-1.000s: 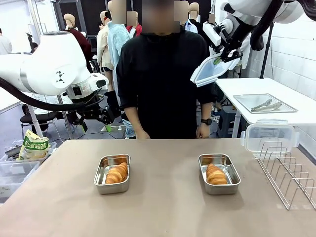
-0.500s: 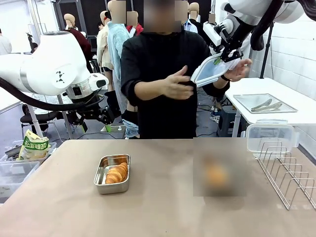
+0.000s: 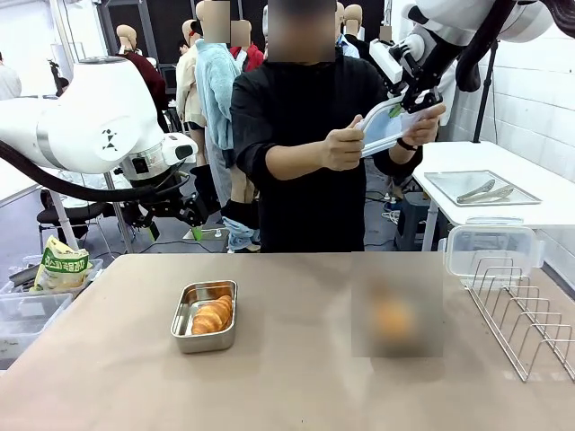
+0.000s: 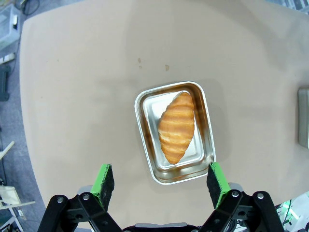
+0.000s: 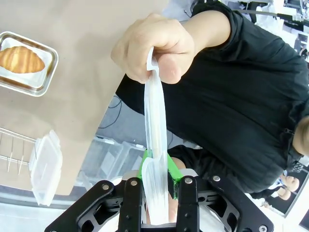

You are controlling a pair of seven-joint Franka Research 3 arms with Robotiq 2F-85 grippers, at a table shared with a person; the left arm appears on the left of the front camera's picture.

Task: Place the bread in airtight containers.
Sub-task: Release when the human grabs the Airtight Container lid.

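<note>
The right gripper (image 5: 157, 166) is squeezing one end of a clear lid (image 5: 155, 116) high above the worktop (image 3: 287, 386). The person's hand (image 5: 152, 46) is pinching the other end. To pass it well, the gripper should be letting go only once the person is holding firmly, without tugging. The left gripper (image 4: 159, 181) is hanging wide open and empty over a metal pan (image 4: 147, 108) with a roll (image 4: 176, 126) lying inside. A second roll (image 5: 21, 59) is sitting in another pan (image 5: 41, 84). There is plenty of bare worktop around both pans; the wire rack (image 3: 526, 314) with a spare lid (image 3: 492, 244) is standing near the right edge.
</note>
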